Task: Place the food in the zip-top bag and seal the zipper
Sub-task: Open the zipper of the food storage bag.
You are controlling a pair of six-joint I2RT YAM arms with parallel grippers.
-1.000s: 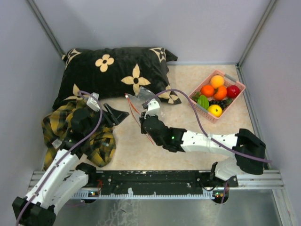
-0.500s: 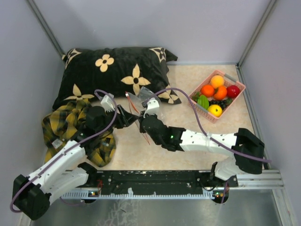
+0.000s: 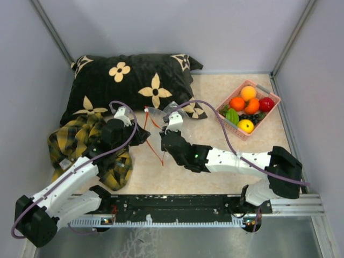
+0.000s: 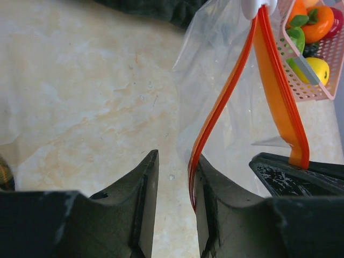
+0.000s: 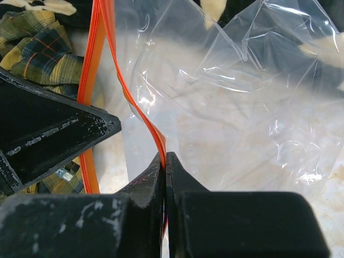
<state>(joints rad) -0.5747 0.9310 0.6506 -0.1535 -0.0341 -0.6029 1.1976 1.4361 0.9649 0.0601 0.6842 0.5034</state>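
The clear zip-top bag (image 3: 161,114) hangs above the table in front of the pillow, with its mouth parted. My right gripper (image 5: 165,156) is shut on one lip of the red-orange zipper (image 5: 153,134). My left gripper (image 4: 177,158) stands open around the other zipper lip (image 4: 228,91). That strip rests against the inner face of its right finger (image 4: 212,188), with a gap to the left finger. The food sits in the pink basket (image 3: 228,124) at the right: oranges (image 3: 237,103), a red apple (image 3: 266,104), a lemon (image 3: 246,126), a green piece (image 3: 232,116) and dark grapes (image 3: 248,116).
A black pillow with cream flowers (image 3: 129,80) lies at the back left. A yellow-black plaid cloth (image 3: 70,142) is bunched under my left arm. Grey walls close in the table on three sides.
My left gripper has moved down a little beside the bag, and its jaws have narrowed around one zipper lip. The right gripper has kept its hold in place.
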